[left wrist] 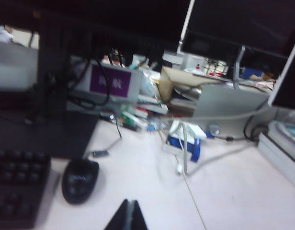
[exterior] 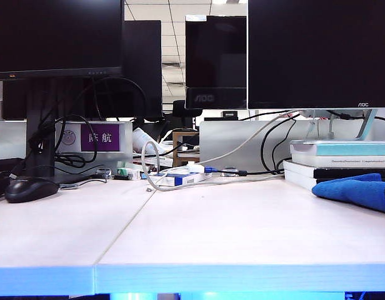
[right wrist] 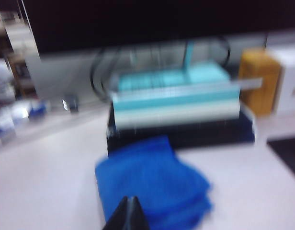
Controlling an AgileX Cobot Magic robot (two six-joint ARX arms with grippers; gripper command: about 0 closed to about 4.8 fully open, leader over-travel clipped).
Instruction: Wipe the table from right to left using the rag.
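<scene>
My right gripper (right wrist: 129,210) and left gripper (left wrist: 128,214) are both closed and empty, so with the rag (exterior: 358,192) lying far right on the table (exterior: 199,231) against the books (exterior: 339,164), a careless reach could shove it underneath or topple them.

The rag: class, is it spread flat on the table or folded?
Folded. In the right wrist view the rag shows stacked layers at its edge; it lies bunched on the table beside the books.

It was an office: computer monitors (exterior: 317,53) stood behind the table (exterior: 230,231), with a mouse (exterior: 31,189), cables and stacked books (exterior: 342,164) on it.
</scene>
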